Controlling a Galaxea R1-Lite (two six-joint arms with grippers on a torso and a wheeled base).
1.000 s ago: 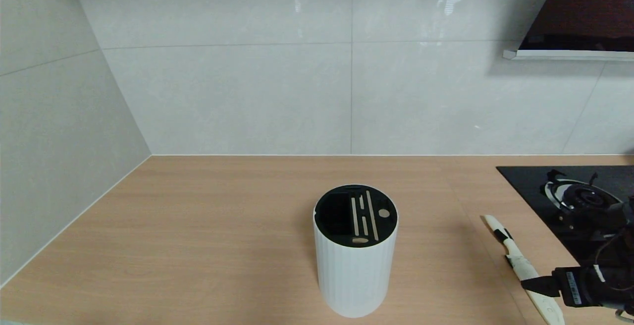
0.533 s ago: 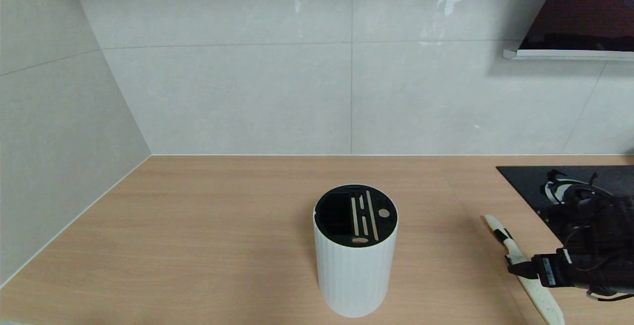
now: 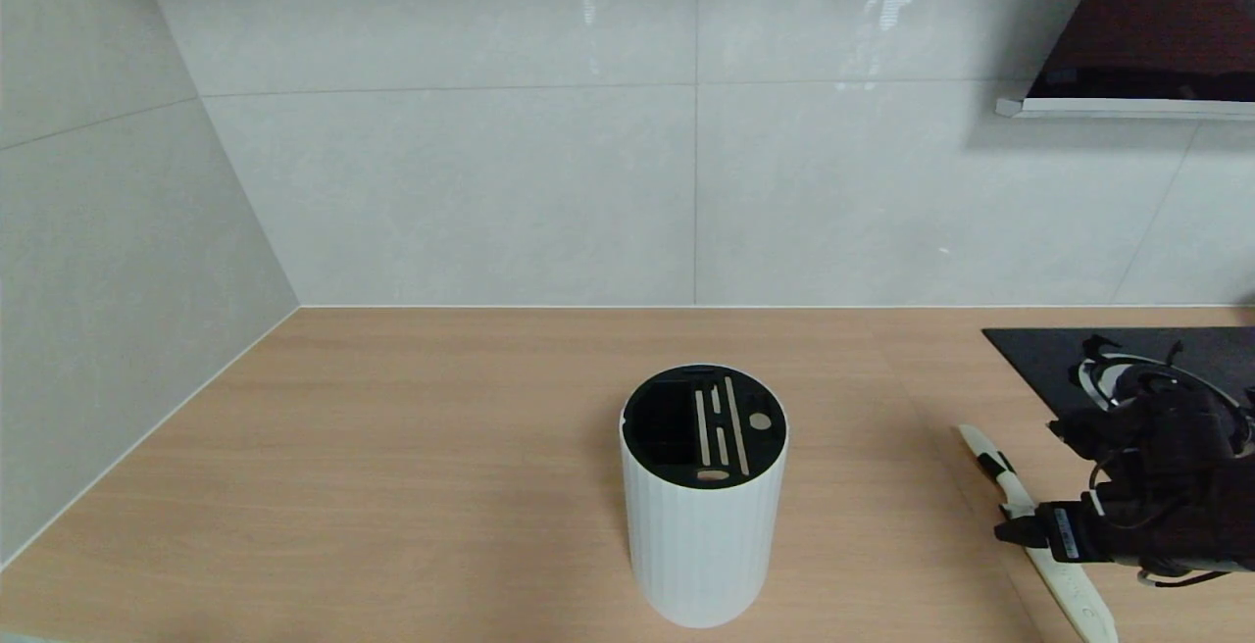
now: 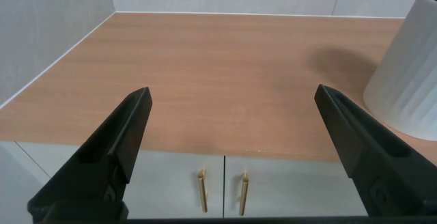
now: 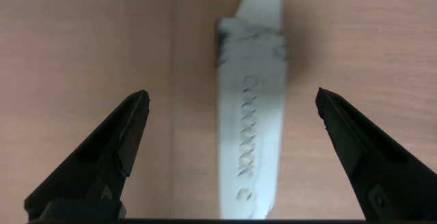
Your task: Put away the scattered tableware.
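Right wrist view: right hand [image 5: 231, 95] spread wide above white knife [image 5: 251, 121] on counter [image 5: 82, 46]; left hand [image 4: 233, 91] likewise wide.

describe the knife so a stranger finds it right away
Start at the black hob at the right end of the wooden counter. Left of it, flat on the wood, lies the knife: long, slim, white with black bands, unlike the upright ribbed white holder.

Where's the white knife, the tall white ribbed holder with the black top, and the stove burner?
white knife [image 5: 251, 135]: right wrist view, its white middle.
tall white ribbed holder [image 3: 701, 535]: head view, its ribbed side.
metal stove burner [image 3: 1100, 374]: head view, its ring's left edge.
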